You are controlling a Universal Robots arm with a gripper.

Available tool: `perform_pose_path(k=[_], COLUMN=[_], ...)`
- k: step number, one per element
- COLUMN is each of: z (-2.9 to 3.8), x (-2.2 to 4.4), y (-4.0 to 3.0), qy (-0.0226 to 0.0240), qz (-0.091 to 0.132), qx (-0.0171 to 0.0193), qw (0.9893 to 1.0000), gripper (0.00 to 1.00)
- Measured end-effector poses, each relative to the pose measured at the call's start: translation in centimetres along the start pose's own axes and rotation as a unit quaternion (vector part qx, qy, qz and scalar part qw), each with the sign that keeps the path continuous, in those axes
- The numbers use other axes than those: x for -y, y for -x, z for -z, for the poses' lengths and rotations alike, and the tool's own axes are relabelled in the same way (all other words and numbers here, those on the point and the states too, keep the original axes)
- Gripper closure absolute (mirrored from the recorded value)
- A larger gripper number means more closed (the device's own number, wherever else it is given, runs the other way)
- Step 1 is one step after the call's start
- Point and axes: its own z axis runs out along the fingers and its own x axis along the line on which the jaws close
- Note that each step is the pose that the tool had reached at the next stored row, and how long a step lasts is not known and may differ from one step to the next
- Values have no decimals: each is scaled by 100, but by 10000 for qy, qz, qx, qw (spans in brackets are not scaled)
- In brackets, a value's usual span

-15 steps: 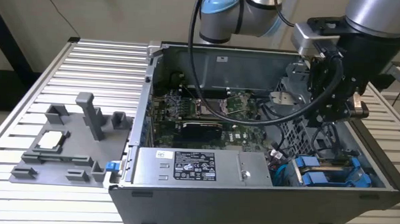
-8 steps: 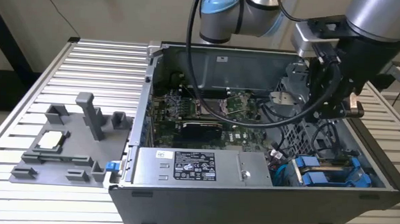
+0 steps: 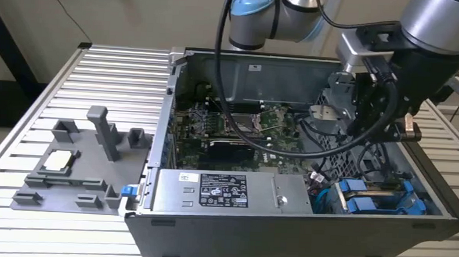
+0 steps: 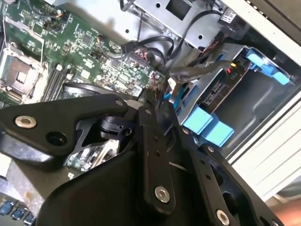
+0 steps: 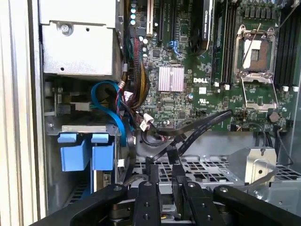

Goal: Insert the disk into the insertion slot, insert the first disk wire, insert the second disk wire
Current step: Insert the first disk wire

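The disk in its blue carrier (image 3: 381,200) lies in the insertion slot (image 3: 432,198) at the case's front corner, on the exterior view's right. Its two blue tabs (image 5: 87,153) face out, and the disk's connector edge (image 4: 220,87) shows between the slot's grey walls (image 4: 256,101). My gripper (image 3: 362,129) hangs above the perforated cage, up and away from the disk. In both wrist views its black fingers (image 5: 149,188) stand close together with a small gap between them, and their tips (image 4: 153,101) sit beside a blue cable.
The open PC case (image 3: 287,235) holds a green motherboard (image 3: 237,129), a power supply (image 3: 226,192) and a perforated metal cage (image 5: 211,169). Loose blue and multicoloured cables (image 5: 117,108) hang near the slot. A grey fixture tray (image 3: 81,157) lies on the slatted table at the exterior view's left.
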Motion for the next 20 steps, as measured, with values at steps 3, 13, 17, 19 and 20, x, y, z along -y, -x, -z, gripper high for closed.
perform_pose_path(k=[3, 13, 17, 19, 20], z=[-9, -16, -20, -28, -38], x=[-18, -107, -138, -160, -173], y=[-1, 2, -9, -12, -13], qy=[20, 20, 26, 28, 28], qz=[175, 290, 329, 347, 348], qx=[10, 225, 229, 229, 229], qw=[9998, 9993, 9992, 9991, 9991], gripper=[73, 73, 73, 73, 73])
